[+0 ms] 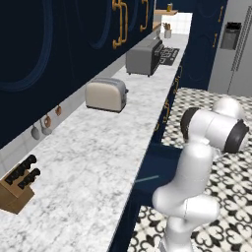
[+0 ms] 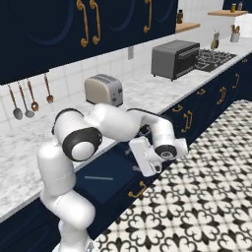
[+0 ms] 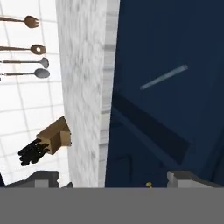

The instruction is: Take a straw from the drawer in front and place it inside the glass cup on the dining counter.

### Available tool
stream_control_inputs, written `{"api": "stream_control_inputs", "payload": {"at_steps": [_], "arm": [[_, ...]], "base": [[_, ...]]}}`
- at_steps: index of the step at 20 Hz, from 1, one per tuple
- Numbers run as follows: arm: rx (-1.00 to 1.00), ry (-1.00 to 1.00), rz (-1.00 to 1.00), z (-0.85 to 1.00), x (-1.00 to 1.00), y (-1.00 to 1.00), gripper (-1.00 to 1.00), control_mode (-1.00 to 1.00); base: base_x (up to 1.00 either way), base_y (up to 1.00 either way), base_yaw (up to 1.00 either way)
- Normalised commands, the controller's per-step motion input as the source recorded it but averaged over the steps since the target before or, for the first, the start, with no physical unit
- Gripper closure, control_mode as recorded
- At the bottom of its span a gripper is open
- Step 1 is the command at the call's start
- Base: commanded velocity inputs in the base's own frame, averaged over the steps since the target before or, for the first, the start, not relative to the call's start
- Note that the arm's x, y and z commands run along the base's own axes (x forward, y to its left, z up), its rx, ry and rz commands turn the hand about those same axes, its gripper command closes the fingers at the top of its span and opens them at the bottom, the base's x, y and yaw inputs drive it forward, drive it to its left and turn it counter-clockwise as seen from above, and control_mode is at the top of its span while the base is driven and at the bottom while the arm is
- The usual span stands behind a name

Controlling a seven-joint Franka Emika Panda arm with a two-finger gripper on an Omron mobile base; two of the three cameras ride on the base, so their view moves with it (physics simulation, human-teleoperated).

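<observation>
The navy drawer (image 2: 118, 173) stands pulled out below the marble wall counter, its curved brass handle (image 2: 138, 191) on the front. The thin pale straw (image 2: 98, 177) lies flat on the drawer floor. It is also in the left base view, straw (image 1: 146, 179) inside the drawer (image 1: 153, 166). My gripper (image 2: 133, 160) hovers over the drawer's right part, open and empty, a hand's length to the right of the straw. In the hand view the straw (image 3: 164, 77) lies slanted at upper right, far from my fingertips (image 3: 186, 177). The glass cup and dining counter are out of view.
The marble wall counter (image 1: 98, 162) holds a knife block (image 1: 18, 189), a toaster (image 1: 105, 94) and a toaster oven (image 1: 144, 56). Utensils (image 2: 32, 98) hang on the tiled wall. Navy cabinets with brass handles hang above. Patterned floor (image 2: 197, 197) lies to the right.
</observation>
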Motion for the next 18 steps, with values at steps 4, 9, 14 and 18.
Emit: {"api": "stream_control_inputs", "payload": {"at_steps": [4,9,14,18], "arm": [[-0.23,0.15,-0.03,0.19,0.15,0.38,-1.00,-1.00],[-0.30,0.24,-0.01,-0.22,0.34,0.47,-1.00,-1.00],[-0.31,0.16,-0.01,-0.41,0.25,0.41,-1.00,-1.00],[-0.21,0.01,0.00,-0.63,0.02,0.20,-1.00,-1.00]], "base": [[0.00,0.00,0.00],[0.00,0.00,0.00],[0.00,0.00,0.00],[0.00,0.00,0.00]]}}
